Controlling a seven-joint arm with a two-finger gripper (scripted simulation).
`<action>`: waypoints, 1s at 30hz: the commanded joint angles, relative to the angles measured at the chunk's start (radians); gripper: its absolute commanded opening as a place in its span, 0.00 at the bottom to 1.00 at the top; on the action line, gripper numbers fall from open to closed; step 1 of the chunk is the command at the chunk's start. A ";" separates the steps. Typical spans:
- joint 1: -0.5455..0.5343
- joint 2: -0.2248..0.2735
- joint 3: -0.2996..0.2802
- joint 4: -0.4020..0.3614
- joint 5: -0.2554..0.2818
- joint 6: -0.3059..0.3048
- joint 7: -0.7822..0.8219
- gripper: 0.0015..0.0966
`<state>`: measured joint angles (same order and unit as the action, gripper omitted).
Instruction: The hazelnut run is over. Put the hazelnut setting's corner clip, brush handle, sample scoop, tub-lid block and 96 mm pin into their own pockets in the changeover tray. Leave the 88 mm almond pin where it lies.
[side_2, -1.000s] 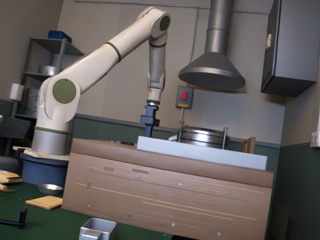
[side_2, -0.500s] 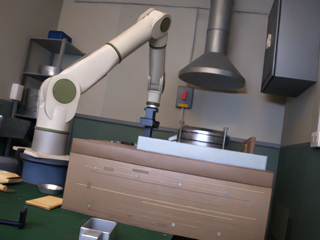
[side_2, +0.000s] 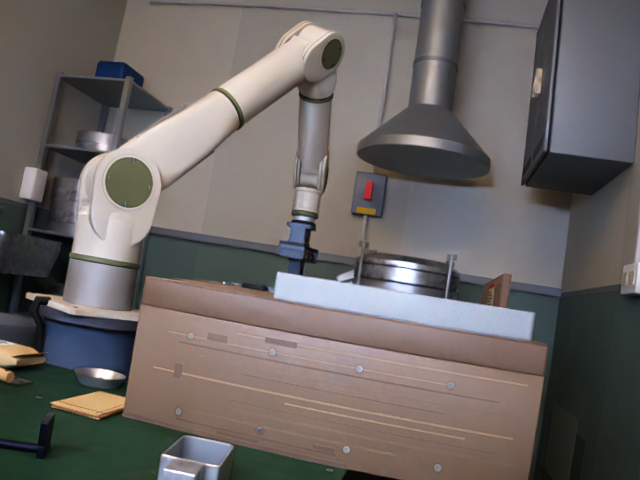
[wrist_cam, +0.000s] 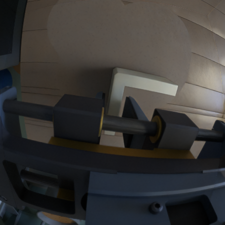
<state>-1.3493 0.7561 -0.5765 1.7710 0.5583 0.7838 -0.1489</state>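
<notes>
On the wooden bench top, behind the white foam changeover tray (side_2: 403, 305), my gripper (side_2: 296, 268) is lowered with its fingertips hidden by the tray's edge. The wrist camera shows a cream L-shaped corner clip (wrist_cam: 136, 86) lying on the wood just under my gripper (wrist_cam: 118, 117), one arm of the clip running between the fingers. The fingers are partly closed and grip nothing. The other task parts are out of sight.
Behind the bench stand a steel drum (side_2: 406, 274) with two posts, a switch box (side_2: 369, 194) and an extraction hood (side_2: 424, 139). A small brown box (side_2: 497, 290) stands at the tray's far right. On the green floor lie a metal bin (side_2: 196, 457), a dish and a board.
</notes>
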 commanded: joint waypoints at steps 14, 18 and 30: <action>0.000 -0.001 0.000 0.000 0.000 -0.001 0.000 0.25; 0.000 -0.001 0.000 0.000 0.000 -0.001 0.000 0.16; 0.000 -0.001 0.000 0.000 0.000 -0.001 0.000 0.02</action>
<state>-1.3495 0.7563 -0.5763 1.7711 0.5587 0.7831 -0.1492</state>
